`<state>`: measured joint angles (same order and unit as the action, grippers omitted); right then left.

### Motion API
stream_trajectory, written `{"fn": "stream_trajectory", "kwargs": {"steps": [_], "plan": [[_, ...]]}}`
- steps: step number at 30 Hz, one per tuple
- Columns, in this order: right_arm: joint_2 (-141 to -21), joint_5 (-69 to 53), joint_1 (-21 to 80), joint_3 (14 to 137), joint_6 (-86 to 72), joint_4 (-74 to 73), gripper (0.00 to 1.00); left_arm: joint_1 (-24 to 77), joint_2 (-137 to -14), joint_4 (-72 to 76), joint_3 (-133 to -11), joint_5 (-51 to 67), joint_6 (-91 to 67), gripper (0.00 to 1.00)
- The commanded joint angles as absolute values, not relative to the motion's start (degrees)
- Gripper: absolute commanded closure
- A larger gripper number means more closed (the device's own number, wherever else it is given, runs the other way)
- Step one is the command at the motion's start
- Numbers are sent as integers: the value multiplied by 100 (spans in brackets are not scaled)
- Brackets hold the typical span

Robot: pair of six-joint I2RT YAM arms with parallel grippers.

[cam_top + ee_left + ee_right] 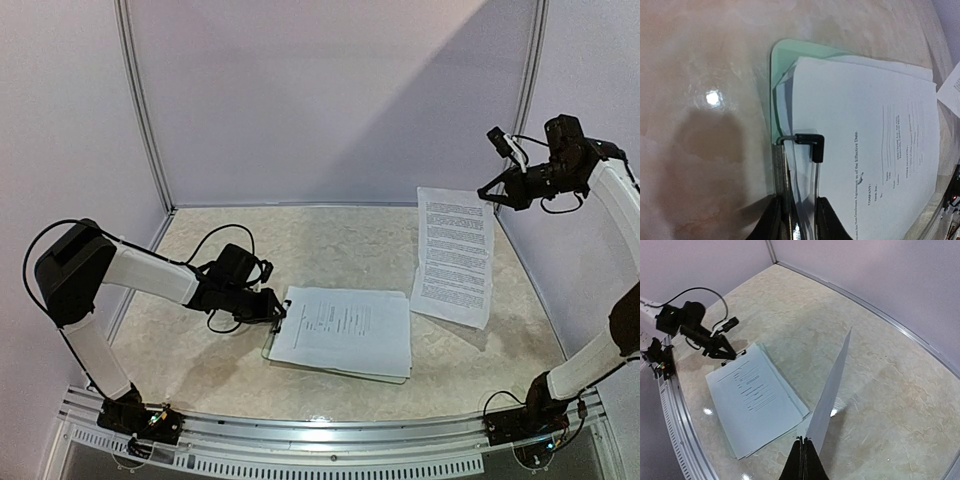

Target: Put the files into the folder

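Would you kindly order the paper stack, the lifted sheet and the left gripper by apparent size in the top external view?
Paper stack and lifted sheet: about alike; the sheet hangs tilted from the right gripper, so I will not rank them.
Left gripper: clearly smallest.

The left arm (150, 272) stretches low and forward, left gripper (797, 210) clamped on the clip (810, 142) — the right arm (620, 200) rears high, right gripper (802, 450) pinching a sheet (455, 255).

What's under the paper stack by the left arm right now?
The mint-green folder: only its clip-end edge and corner show past the stack. The rest is covered.
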<state>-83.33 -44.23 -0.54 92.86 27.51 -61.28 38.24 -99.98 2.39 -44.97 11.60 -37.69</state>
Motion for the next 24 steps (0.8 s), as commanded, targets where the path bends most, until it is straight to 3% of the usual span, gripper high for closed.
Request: {"fn": "stream_trajectory", "kwargs": {"steps": [1, 13, 19, 24], "plan": [[-7903, -4893, 281, 9314, 3351, -6991, 100, 3887, -10161, -458, -4377, 1056, -3768, 100], [-7765, -6124, 747, 9879, 3847, -8044, 100, 3902, -10154, -381, -4273, 1020, -3807, 100], [-7818, -6096, 1606, 9291, 3902, -8173, 100, 3902, -10231, -365, -4312, 969, -3814, 100], [-7511, -6468, 1681, 9036, 3832, -8172, 100, 3902, -10347, -384, -4342, 952, -3836, 100]]}}
